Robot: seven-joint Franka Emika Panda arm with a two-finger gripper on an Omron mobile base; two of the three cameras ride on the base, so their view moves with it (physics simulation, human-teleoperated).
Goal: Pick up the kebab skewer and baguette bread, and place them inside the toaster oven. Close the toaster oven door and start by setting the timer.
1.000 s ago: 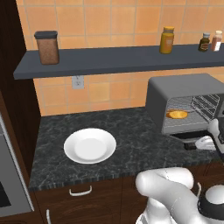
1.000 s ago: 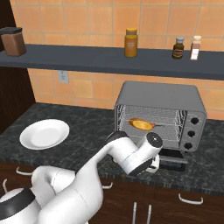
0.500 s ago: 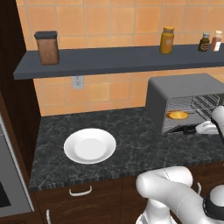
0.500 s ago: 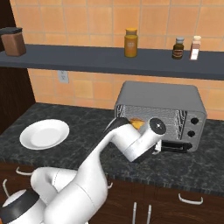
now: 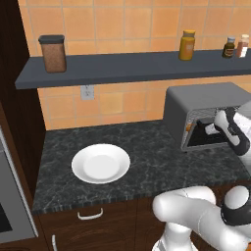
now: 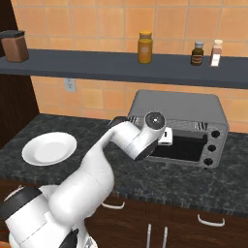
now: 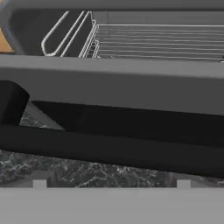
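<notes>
The toaster oven [image 6: 179, 131] stands on the dark speckled tabletop [image 5: 147, 157], against the orange tiled wall and below the long grey shelf [image 6: 121, 68]. The claw [image 5: 215, 128] is at the oven's front, level with the upper edge of the toaster oven door [image 6: 181, 147], and its fingers stand wide apart with nothing between them. In the hand view the door's grey top frame [image 7: 113, 83] and its slim dark bar handle [image 7: 109, 146] cross just ahead of the claw, with the wire rack [image 7: 157, 39] visible above them inside the oven. In the left base view a small orange patch, apparently the baguette bread [image 5: 188, 128], shows at the left edge of the oven opening. A white plate [image 5: 100, 163] lies on the tabletop well to the left of the toaster oven. On the shelf above the oven are an amber jar [image 6: 145, 47] and two small bottles [image 6: 206, 53]; a brown canister [image 5: 52, 53] sits far to its left.
</notes>
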